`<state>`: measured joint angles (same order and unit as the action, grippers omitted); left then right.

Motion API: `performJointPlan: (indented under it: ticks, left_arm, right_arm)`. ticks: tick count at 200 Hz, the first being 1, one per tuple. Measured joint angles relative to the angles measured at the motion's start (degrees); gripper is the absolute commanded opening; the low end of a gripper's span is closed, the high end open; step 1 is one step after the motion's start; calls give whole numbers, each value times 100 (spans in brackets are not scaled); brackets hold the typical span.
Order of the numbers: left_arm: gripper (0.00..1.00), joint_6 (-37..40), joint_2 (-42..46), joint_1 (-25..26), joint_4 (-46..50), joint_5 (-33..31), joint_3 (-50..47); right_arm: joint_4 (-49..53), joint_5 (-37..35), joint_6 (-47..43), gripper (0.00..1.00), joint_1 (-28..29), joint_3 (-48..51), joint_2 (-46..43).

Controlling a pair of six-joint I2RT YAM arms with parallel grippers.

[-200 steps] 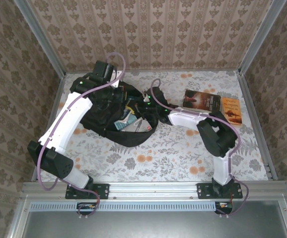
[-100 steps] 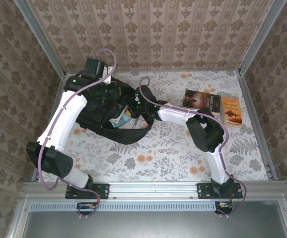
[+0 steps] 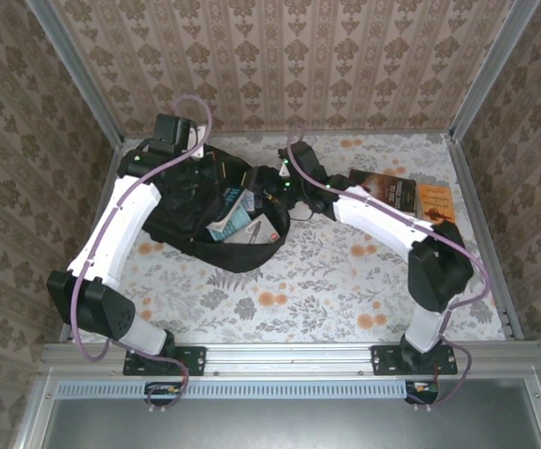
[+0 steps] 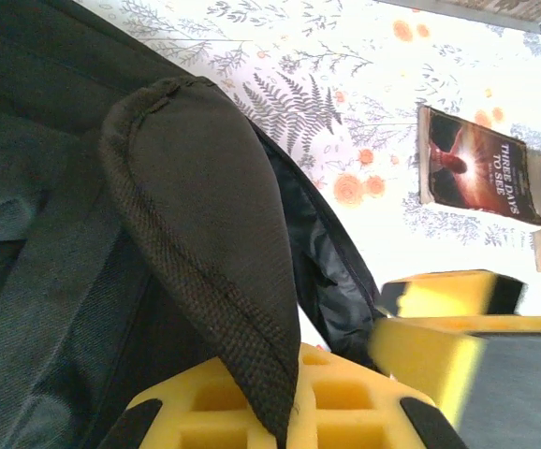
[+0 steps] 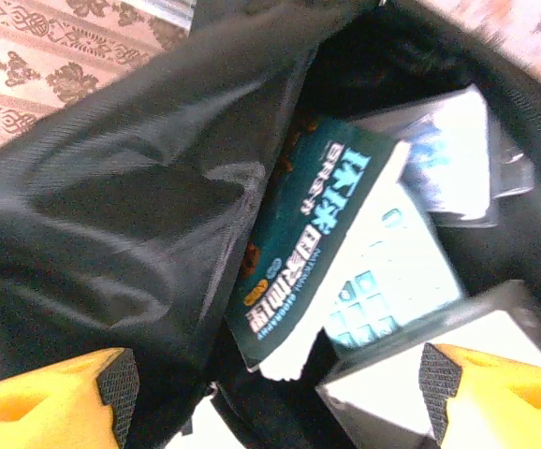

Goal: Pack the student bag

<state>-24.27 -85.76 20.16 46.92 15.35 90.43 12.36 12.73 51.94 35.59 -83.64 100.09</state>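
Note:
The student bag (image 3: 184, 227) is a black backpack lying open at the far left of the table. My left gripper (image 3: 202, 157) holds up its far edge, shut on a black mesh-trimmed flap (image 4: 205, 234) that runs down between the yellow jaws of this gripper (image 4: 285, 423). My right gripper (image 3: 270, 187) hovers over the bag's mouth, open with nothing between its pads (image 5: 118, 391). Inside the bag (image 5: 111, 206) lie a teal book (image 5: 313, 248), a calculator (image 5: 387, 276) and a white-edged book (image 5: 420, 379).
Two more books lie on the flowered tabletop right of the bag: a dark one (image 3: 380, 190), also in the left wrist view (image 4: 481, 168), and an orange one (image 3: 435, 208). Papered walls and metal posts close in the table.
My right gripper opened from shut, its wrist drew back towards the far side above the bag's mouth, and its elbow swung out right. My left gripper kept the flap raised.

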Motion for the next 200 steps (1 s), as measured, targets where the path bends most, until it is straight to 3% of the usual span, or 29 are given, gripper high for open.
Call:
performJointPlan:
  ticks: [47, 95, 150, 200]
  left_arm:
    - [13, -339, 0, 72, -586, 328, -619]
    - [47, -439, -26, 216, -951, 494, -1126]
    - [64, -326, 129, 557, -1185, 87, -1515]
    - [68, -17, 564, 1163, -1233, -457, -1521]
  right_arm:
    - [837, -793, -837, 81, -1069, 590, -820]
    - [1867, -1993, -1204, 80, -1928, 470, -564]
    - [2218, -1926, 313, 69, -2953, 632, -59]
    - [2238, -1851, 1950, 77, -3571, 752, 363]
